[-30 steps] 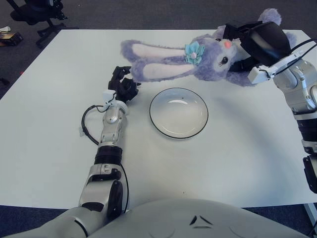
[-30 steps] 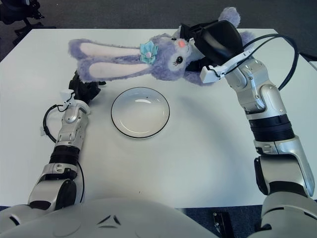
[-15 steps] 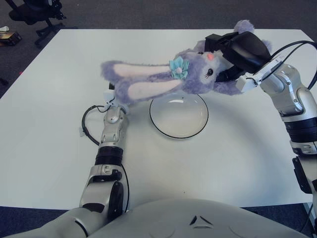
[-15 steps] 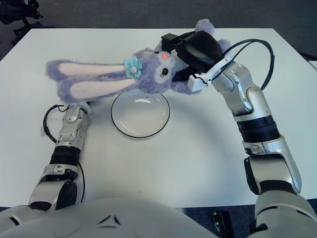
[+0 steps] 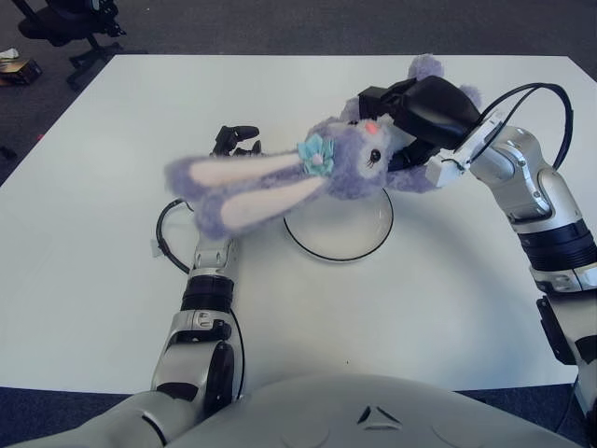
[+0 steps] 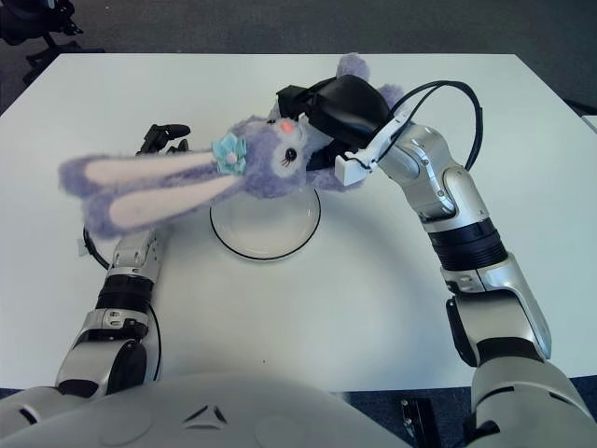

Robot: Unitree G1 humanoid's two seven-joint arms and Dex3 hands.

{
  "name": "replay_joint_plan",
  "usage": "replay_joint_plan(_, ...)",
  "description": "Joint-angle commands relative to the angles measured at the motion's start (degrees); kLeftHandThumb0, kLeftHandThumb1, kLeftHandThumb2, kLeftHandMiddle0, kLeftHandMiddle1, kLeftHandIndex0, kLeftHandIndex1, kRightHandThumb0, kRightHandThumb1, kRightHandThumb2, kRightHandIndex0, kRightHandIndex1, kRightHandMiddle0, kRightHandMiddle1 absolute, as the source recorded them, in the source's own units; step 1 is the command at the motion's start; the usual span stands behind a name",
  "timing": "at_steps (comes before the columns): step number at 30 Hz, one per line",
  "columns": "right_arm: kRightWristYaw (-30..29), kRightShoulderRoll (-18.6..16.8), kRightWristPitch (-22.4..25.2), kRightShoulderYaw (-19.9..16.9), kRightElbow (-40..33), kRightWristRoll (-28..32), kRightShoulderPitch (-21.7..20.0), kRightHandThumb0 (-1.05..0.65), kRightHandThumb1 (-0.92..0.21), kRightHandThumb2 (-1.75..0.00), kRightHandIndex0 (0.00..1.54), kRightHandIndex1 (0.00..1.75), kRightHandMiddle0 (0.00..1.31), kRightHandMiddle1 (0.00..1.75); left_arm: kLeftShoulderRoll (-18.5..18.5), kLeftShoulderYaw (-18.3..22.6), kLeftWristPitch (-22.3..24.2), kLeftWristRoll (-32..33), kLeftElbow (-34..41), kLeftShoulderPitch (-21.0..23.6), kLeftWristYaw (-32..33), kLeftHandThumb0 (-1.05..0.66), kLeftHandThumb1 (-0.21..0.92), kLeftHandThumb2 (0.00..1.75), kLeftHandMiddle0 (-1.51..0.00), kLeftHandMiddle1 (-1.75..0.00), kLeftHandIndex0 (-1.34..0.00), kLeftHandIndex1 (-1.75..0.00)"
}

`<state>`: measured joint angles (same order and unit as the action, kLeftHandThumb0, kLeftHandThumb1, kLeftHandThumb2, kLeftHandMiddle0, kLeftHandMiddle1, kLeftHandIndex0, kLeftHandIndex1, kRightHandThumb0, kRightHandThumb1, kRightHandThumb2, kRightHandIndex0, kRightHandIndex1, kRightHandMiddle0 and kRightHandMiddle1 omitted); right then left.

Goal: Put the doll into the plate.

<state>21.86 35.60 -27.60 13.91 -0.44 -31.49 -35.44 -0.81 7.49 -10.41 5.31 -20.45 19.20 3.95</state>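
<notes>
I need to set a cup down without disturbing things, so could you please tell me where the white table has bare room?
The white table is bare right of the white black-rimmed plate and along the near edge. Crowded: over the plate, where the right hand holds the purple plush rabbit doll, and around the left hand.

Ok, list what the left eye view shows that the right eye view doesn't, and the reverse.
Left eye view only: a small object on the floor past the table's far left corner.
Right eye view only: the right arm down to the shoulder, which the left eye view cuts off.
Both: the right hand gripping the doll, whose head shows over the plate's far rim, and the left hand beyond the doll's ears.
</notes>
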Motion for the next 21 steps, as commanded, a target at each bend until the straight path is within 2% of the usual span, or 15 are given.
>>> replay_joint_plan(1, 1.99, 0.6, -0.69, -0.23, -0.87, 2.59, -0.64, -0.4, -0.51, -1.07, 0.7, 1.75, 0.45, 1.75, -0.42, -0.24, 0.23, -0.53, -0.64, -0.87, 0.5, -0.01, 0.71, 0.64, -0.54, -1.56, -0.4, -1.36)
replay_joint_plan(7, 9.13, 0.72, 0.65, 1.32, -1.48, 6.31, -0.59, -0.4, -0.53, -1.04, 0.7, 1.75, 0.44, 1.75, -0.62, -0.28, 0.02, -0.65, -0.91, -0.68, 0.65, -0.01, 0.71, 0.64, -0.53, -1.56, -0.4, -1.36)
replay_joint_plan(21, 11.71, -0.97, -1.49, 2.33, -0.69, 8.62, 0.25, -0.38, -0.6, -0.95, 0.68, 1.75, 0.39, 1.75, -1.11, -0.54, -0.55, -0.97, -0.98, -0.61, 1.15, -0.01, 0.7, 0.65, -0.54, -1.56, -0.4, -1.37)
